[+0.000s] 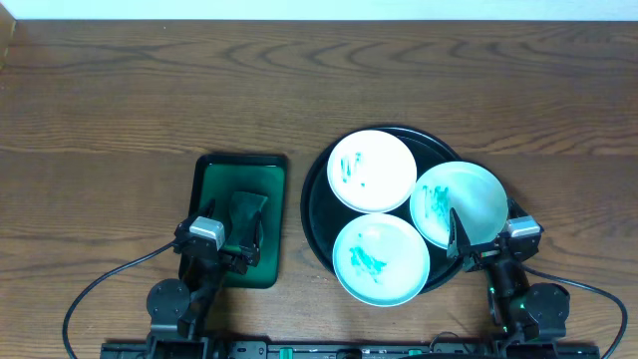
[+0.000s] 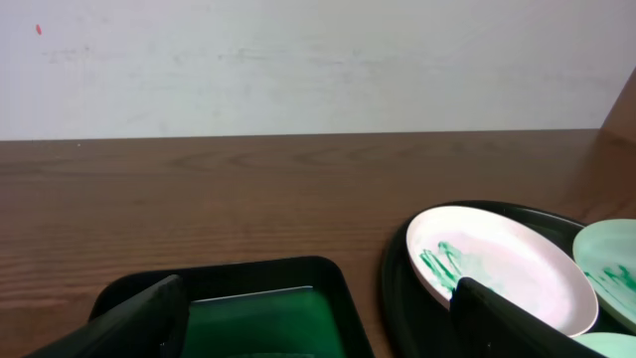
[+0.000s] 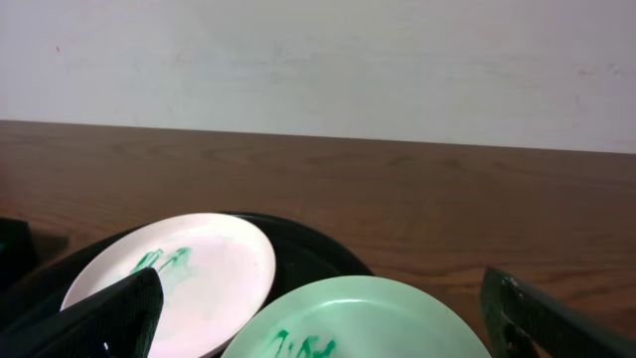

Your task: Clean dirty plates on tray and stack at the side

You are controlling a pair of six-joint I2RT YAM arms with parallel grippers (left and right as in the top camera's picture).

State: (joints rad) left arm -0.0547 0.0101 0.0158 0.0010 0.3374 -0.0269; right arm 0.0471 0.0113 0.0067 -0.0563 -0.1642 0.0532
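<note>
A brown wooden table [image 1: 299,80] runs back to a plain white wall. Right of centre, the black tray [image 1: 311,199] gathers three smeared plates [image 1: 372,171], crowded rim to rim and probably waiting to be cleaned. The left gripper [image 2: 318,338] hangs spread and empty over a green tray [image 1: 214,189] at lower left. The right gripper [image 3: 328,318] — spread too, holding nothing — sits by the rightmost plate. No writing is legible.

surface: dark brown wood-grain table [image 1: 150,90] | backdrop: plain white wall [image 2: 318,60] | light: even, soft
</note>
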